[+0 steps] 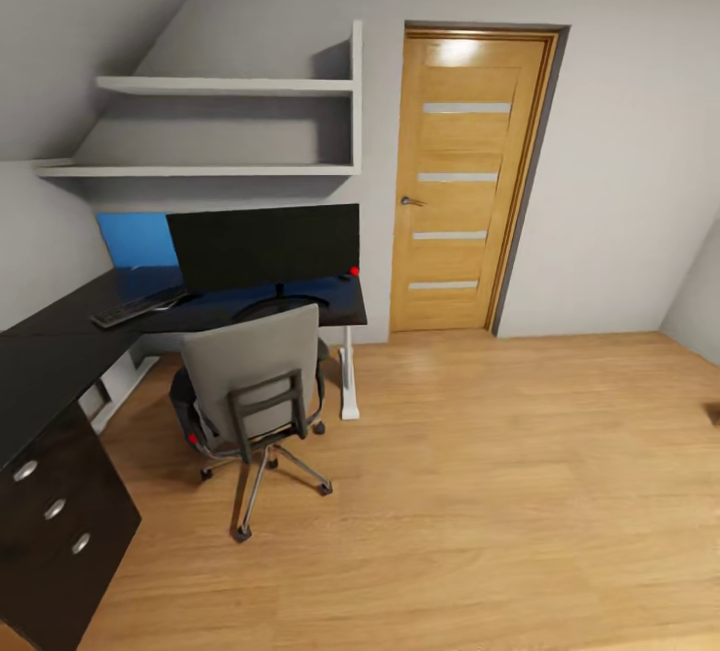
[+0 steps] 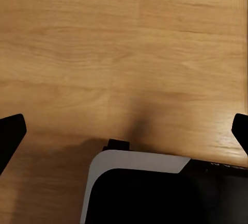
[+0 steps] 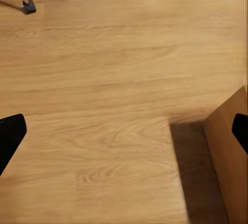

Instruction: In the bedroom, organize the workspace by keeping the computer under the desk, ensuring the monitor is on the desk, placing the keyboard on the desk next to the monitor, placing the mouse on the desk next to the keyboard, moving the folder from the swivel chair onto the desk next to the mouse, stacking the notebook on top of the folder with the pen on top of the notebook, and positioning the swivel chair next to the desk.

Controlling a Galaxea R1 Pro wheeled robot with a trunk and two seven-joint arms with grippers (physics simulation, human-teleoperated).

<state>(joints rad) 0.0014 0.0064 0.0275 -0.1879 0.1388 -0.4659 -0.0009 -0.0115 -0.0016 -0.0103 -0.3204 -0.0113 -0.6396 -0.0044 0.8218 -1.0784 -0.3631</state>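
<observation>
Head view, left to right: I see the keyboard [image 1: 135, 309] on the desk [image 1: 50, 361] beside the monitor [image 1: 265, 247], with the chair [image 1: 255, 381] tucked close. Folder, notebook and pen remain unplaced, I judge. Both grippers [image 2: 124, 131] [image 3: 124, 131] hang spread and empty over floor.

Black finger tips [image 2: 10, 133], white-edged black base panel [image 2: 139, 161], rounded corner

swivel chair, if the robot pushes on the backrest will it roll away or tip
The swivel chair will probably roll readily: its star base sits on castors on smooth wood floor. It may also spin rather than travel straight, since the seat rides on a single central column. Tipping seems less likely with legs spread that wide, though a high push on the backrest raises the risk.
</observation>
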